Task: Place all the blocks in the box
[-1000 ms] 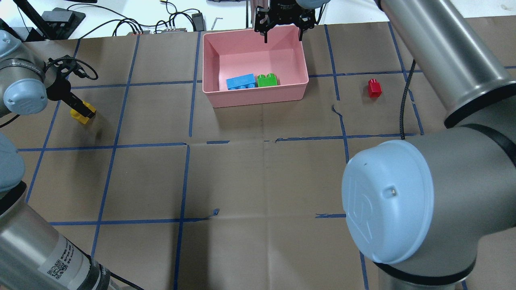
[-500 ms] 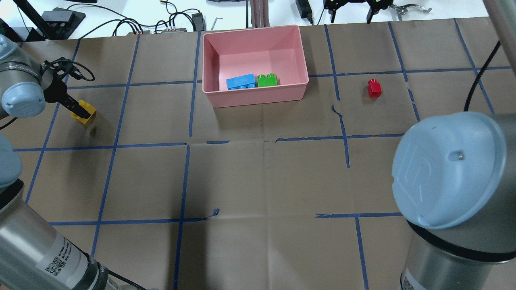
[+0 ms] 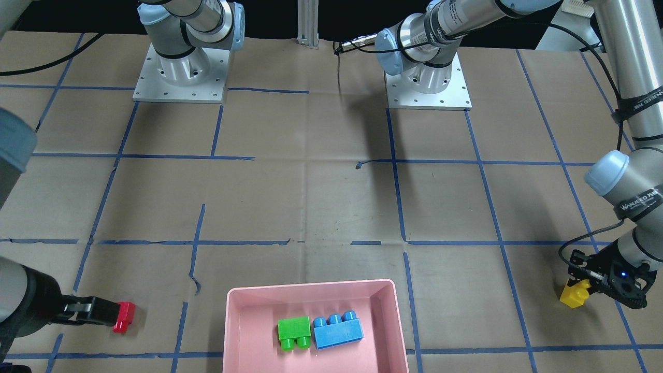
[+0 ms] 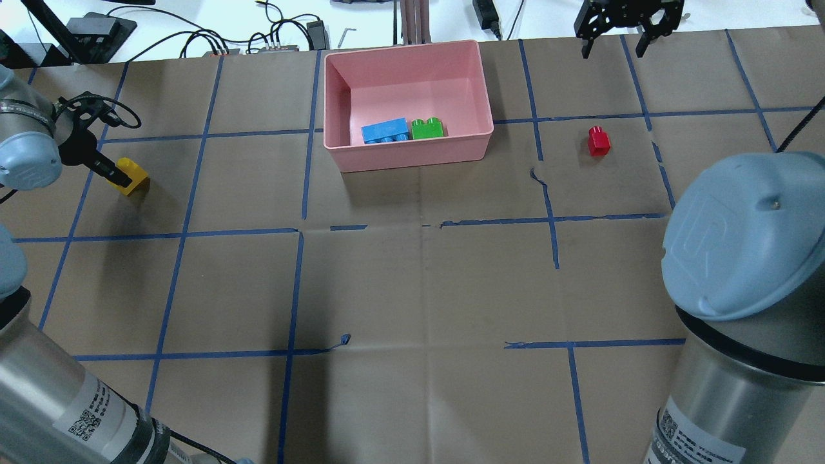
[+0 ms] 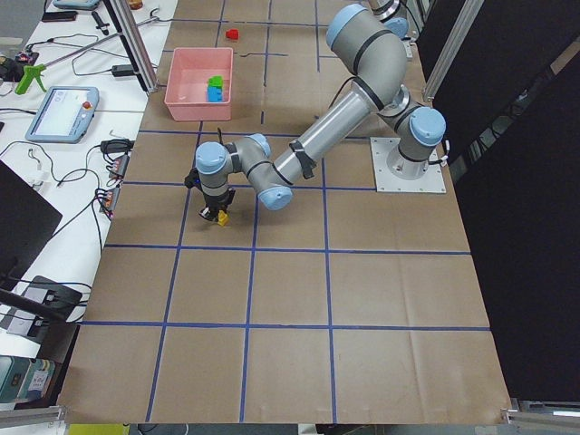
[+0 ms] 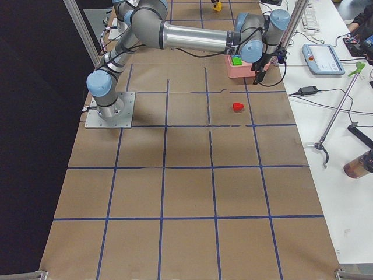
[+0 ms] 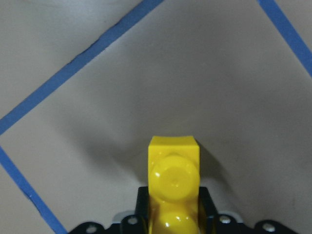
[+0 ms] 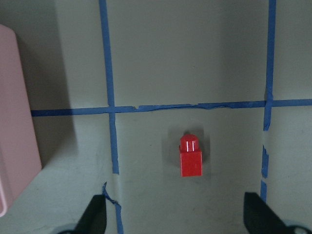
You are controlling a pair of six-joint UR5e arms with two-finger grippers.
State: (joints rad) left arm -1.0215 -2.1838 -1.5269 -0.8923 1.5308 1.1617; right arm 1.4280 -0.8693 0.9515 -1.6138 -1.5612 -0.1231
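The pink box (image 4: 412,158) stands at the table's far middle, with the blue block (image 4: 385,131) and the green block (image 4: 427,128) lying side by side inside it. My left gripper (image 4: 126,175) is shut on the yellow block (image 4: 133,177) low over the table at the far left. The left wrist view shows the yellow block (image 7: 173,185) pinched between the fingers. The red block (image 4: 598,141) stands alone on the table to the right of the box. My right gripper (image 4: 612,48) is open and empty, raised beyond the red block (image 8: 190,157).
Brown paper with blue tape lines covers the table. Cables and devices lie along the far edge (image 4: 277,35). The two arm bases (image 3: 178,72) stand on the robot's side. My right arm's large elbow (image 4: 741,238) blocks the near right of the overhead view.
My right gripper has moved from over the box's far rim to the right, beyond the red block. My left gripper has shifted slightly and closed on the yellow block.
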